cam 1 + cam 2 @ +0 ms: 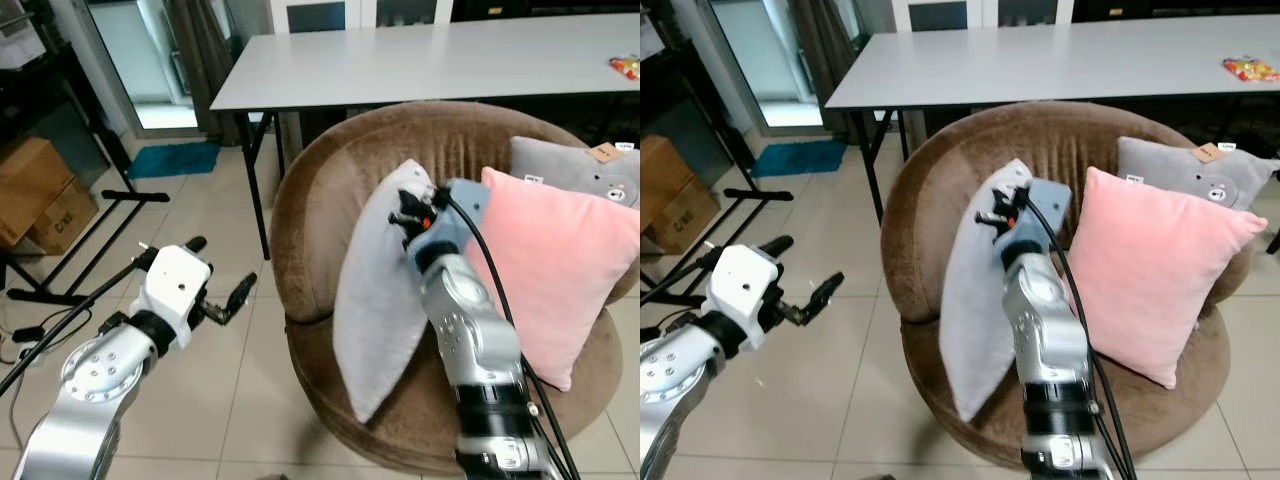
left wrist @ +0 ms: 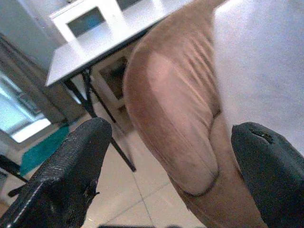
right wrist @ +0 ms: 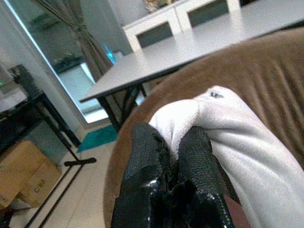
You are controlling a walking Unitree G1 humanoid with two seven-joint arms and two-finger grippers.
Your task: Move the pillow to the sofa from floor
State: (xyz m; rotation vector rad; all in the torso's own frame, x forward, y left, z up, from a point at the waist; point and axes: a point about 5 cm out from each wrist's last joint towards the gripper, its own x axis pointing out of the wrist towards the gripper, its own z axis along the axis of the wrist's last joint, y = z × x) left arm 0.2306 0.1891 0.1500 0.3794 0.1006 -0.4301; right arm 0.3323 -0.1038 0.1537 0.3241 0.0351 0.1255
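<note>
The right gripper (image 3: 173, 147) was clamped on the white pillow's (image 1: 385, 300) top corner, standing it in the brown sofa (image 1: 320, 180); placing step; release judged next; left gripper (image 1: 222, 282) idle, fingers apart.

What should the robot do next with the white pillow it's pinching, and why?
Probably open the right gripper and let go. Its fingers pinch the top corner of the white pillow, which already stands on the brown sofa, leaning beside the pink pillow. The left gripper is open over the floor, so it isn't helping hold it.
</note>
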